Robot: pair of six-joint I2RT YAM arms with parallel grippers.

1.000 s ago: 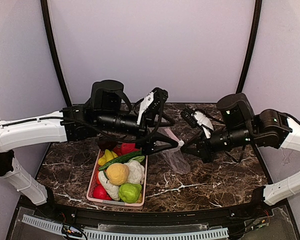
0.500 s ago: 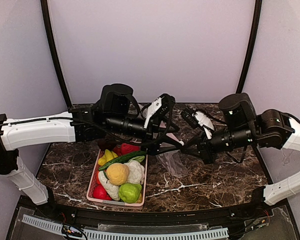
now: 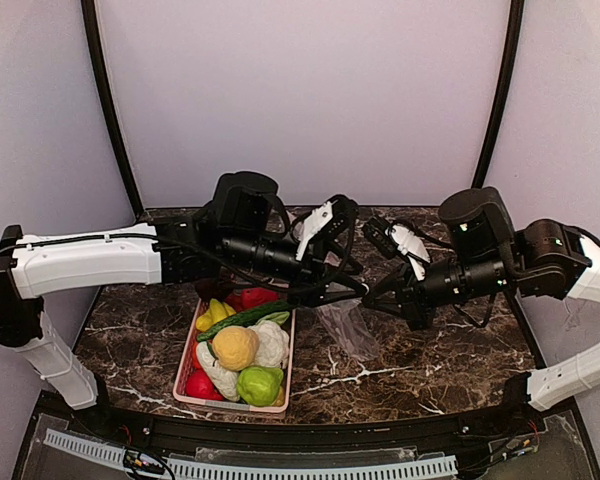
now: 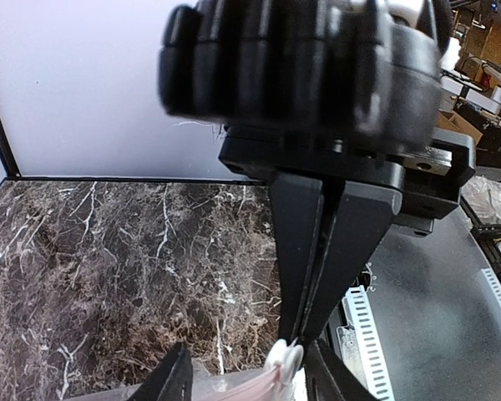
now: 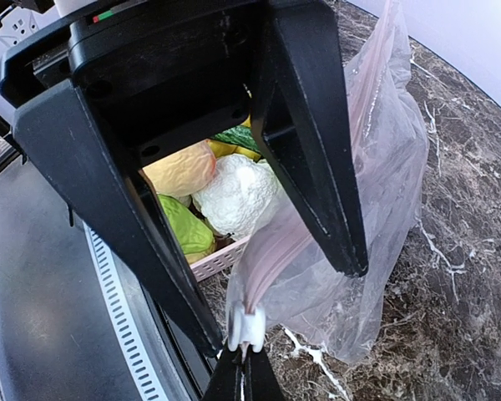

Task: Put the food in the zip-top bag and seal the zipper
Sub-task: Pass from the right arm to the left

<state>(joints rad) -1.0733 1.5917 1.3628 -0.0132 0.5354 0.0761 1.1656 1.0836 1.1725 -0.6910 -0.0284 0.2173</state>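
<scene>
The zip-top bag (image 3: 346,325) hangs limp over the marble between my two arms. My right gripper (image 3: 372,298) is shut on the white slider (image 5: 246,326) at the end of the pink zipper (image 5: 292,238); its shut fingers (image 4: 305,251) point down at the slider (image 4: 284,362). My left gripper (image 3: 356,290) straddles the zipper just beside the slider. Its two fingers (image 5: 309,142) stand apart on either side of the strip, and the gripper (image 4: 250,352) is open. The food lies in the pink basket (image 3: 230,404): a yellow-orange ball (image 3: 235,346), cauliflower (image 3: 272,343), cucumber (image 3: 238,320) and red fruit (image 3: 200,384).
The basket sits left of the bag, near the table's front edge. A green fruit (image 3: 260,384) lies at its near end. Both forearms reach in from opposite sides and meet at the gripper tips above the middle of the marble table (image 3: 430,360). A slotted cable duct (image 3: 280,468) runs along the front.
My left gripper has moved right up to the right gripper's tips and its jaws have narrowed around the zipper. The right arm has barely moved and still holds the slider.
</scene>
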